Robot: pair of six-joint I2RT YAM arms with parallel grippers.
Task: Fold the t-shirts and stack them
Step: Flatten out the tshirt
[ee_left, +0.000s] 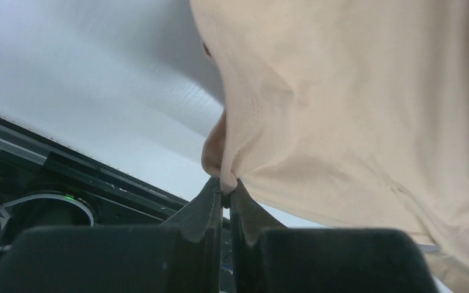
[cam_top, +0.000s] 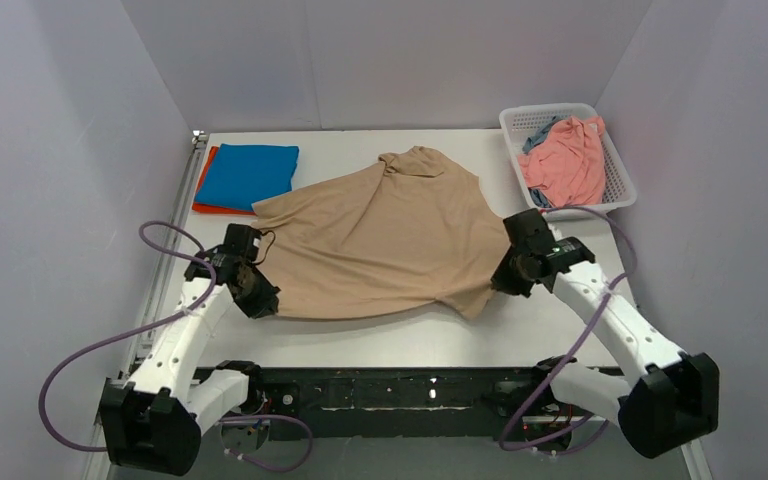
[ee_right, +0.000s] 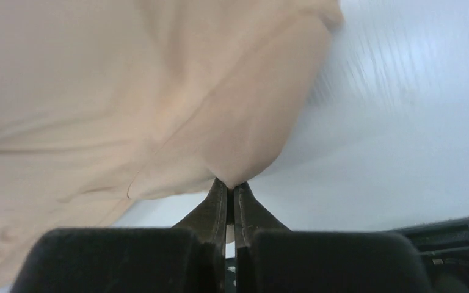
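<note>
A beige-tan t-shirt hangs spread between both grippers above the middle of the white table, its far end bunched on the table. My left gripper is shut on the shirt's left near edge. My right gripper is shut on its right near edge. A folded bright blue t-shirt lies on a folded orange-red one at the back left. A salmon pink t-shirt fills the basket, with a bit of grey-blue cloth beside it.
The white plastic mesh basket stands at the back right corner. Grey walls close in the left, back and right sides. Purple cables loop beside both arm bases. A black rail runs along the near edge.
</note>
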